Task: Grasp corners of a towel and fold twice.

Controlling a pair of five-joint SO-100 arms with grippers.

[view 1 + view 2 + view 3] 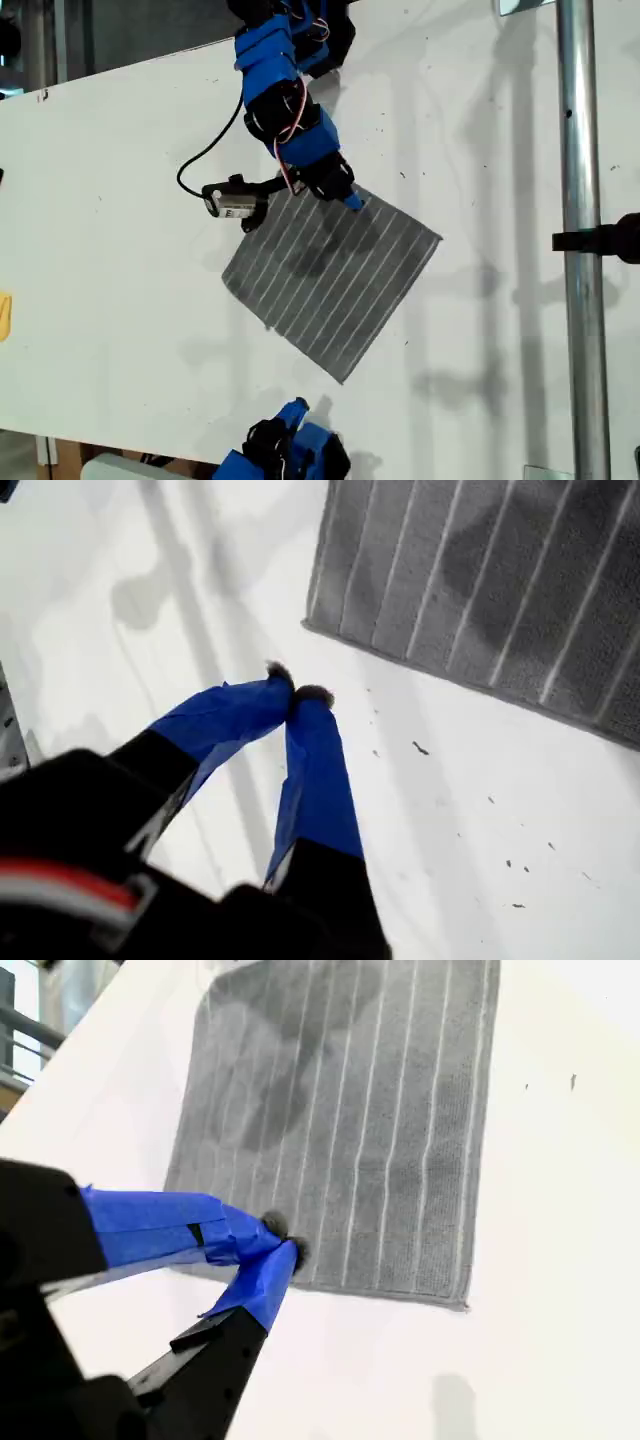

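Observation:
The towel [335, 270] is a dark grey cloth with thin white stripes, lying flat on the white table [120, 200] and turned like a diamond in the exterior view. My second gripper [352, 203] reaches up from the exterior view's bottom and its blue-taped tips are shut together at the towel's [350, 1130] lower edge, with no cloth seen lifted. A corner [462, 1305] lies flat beside it. My first gripper [298, 692] is shut and hangs over bare table, short of a towel [480, 590] corner [312, 628]. In the exterior view it reaches down from the top.
A metal pole [578, 250] with a black clamp [605, 240] stands at the exterior view's right. A small camera on a black cable [232, 202] hangs beside the first arm. A yellow object [4, 316] shows at the exterior view's left edge.

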